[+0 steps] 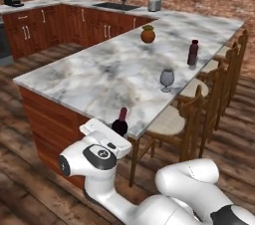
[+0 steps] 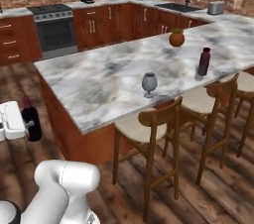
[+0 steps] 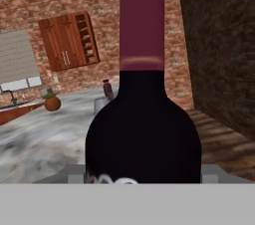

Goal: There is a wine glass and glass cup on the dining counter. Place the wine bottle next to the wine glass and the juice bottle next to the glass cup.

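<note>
Left base view is showing the dining counter's marble tabletop stretching away from the robot, with a broad bare stretch of marble between its near edge and the wine glass, which is standing close to the chair-side edge. The wine bottle is sitting upright in the hand just off the near edge of the tabletop, its dark shoulders and long dark-red neck rising above the white hand; in the right base view it is hanging out over the wooden floor, well apart from the counter's corner. Hand view is looking straight at the bottle, dark glass body below, maroon neck above, a sliver of white label at the bottom. The fingers are closing around the bottle's body, though the tips themselves are hidden behind it. The juice bottle, stout and maroon, is standing further along the same edge beyond the wine glass. A round orange-brown pot with a green plant is standing near the long edge opposite the chairs. Wooden chairs are lining the long side, tucked against the edge under the glass and the juice bottle.
</note>
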